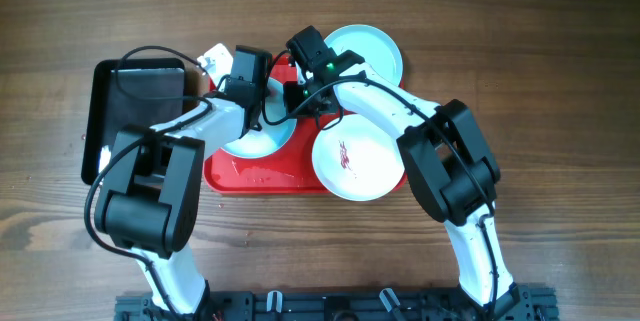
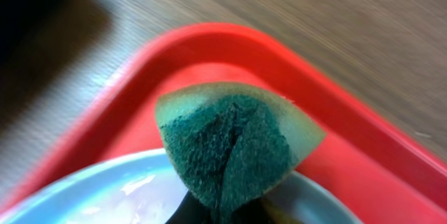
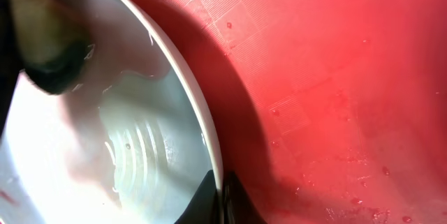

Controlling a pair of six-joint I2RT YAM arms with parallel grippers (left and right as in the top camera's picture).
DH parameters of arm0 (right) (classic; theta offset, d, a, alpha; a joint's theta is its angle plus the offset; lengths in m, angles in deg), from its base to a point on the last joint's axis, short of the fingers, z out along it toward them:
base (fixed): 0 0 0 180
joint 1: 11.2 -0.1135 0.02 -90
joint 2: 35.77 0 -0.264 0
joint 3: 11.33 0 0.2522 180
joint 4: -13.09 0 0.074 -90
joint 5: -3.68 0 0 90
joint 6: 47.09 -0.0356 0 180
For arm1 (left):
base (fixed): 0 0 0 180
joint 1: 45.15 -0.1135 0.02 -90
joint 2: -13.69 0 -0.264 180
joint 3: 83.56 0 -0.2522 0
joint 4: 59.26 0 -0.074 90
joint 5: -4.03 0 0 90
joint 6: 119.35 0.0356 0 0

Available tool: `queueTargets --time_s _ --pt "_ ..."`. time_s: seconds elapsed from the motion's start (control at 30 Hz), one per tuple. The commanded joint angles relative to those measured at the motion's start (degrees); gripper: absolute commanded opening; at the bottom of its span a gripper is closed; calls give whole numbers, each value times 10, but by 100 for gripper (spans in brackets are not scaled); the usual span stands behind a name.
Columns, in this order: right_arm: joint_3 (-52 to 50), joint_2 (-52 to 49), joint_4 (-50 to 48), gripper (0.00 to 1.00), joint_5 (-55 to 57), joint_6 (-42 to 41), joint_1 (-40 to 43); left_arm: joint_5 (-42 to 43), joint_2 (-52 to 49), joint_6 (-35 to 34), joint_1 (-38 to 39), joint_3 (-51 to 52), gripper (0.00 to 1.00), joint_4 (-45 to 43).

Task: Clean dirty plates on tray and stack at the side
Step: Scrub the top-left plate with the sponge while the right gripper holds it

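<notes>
The red tray (image 1: 262, 175) lies mid-table. A pale plate (image 1: 248, 143) sits on its left part. My left gripper (image 1: 262, 111) is shut on a folded green sponge (image 2: 234, 147) held against this plate (image 2: 105, 196). My right gripper (image 1: 300, 101) is shut on the plate's rim (image 3: 209, 147), one finger on each side (image 3: 222, 196). The sponge shows in the right wrist view (image 3: 45, 35) on the plate's far side. A white plate (image 1: 355, 156) with red smears lies on the tray's right end. A pale aqua plate (image 1: 372, 49) lies behind the tray.
A glossy black tray (image 1: 110, 111) lies left of the red tray, with a dark pad on it. The red tray floor (image 3: 335, 77) is wet with droplets. Wooden tabletop (image 1: 560, 81) surrounds everything.
</notes>
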Motion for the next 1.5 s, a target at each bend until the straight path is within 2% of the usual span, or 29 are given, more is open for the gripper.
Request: queueTargets --time_s 0.0,0.07,0.2,0.4,0.47,0.53,0.6,0.73,0.97,1.1,1.17,1.27,1.33,1.4,1.47 --pt "-18 -21 16 4 -9 17 -6 -73 -3 6 -19 21 4 78" --pt "-18 -21 14 4 -13 18 -6 40 11 61 -19 21 4 123" --pt "-18 -21 14 4 -28 19 0 214 63 140 -32 19 4 221" --pt "-17 -21 15 4 -73 34 16 392 160 230 -112 19 4 322" --pt "-17 -21 16 4 -76 37 16 380 174 260 -140 19 4 328" --pt "-17 -21 16 4 -76 45 16 322 173 260 -146 19 4 327" --pt "-17 -21 16 4 -76 48 16 274 171 297 -137 19 4 327" --pt "-17 -21 15 4 -76 49 16 263 137 317 -105 21 4 311" --pt "-17 -21 19 4 -76 49 15 278 12 315 -69 21 4 152" --pt "-20 -21 21 4 -73 49 2 328 -22 315 -66 21 4 46" --pt "-20 -21 21 4 -67 49 -5 329 -36 310 -62 21 4 19" --pt "-21 -21 21 4 -66 49 -8 293 -55 245 -61 21 4 -33" --pt "-21 -21 23 4 -66 49 -8 220 -59 152 -61 21 4 -70" --pt "-29 -21 14 4 -66 47 -8 178 -59 90 -61 21 4 -105" --pt "-31 -22 11 4 -66 45 -8 129 -57 39 -61 21 4 -102"
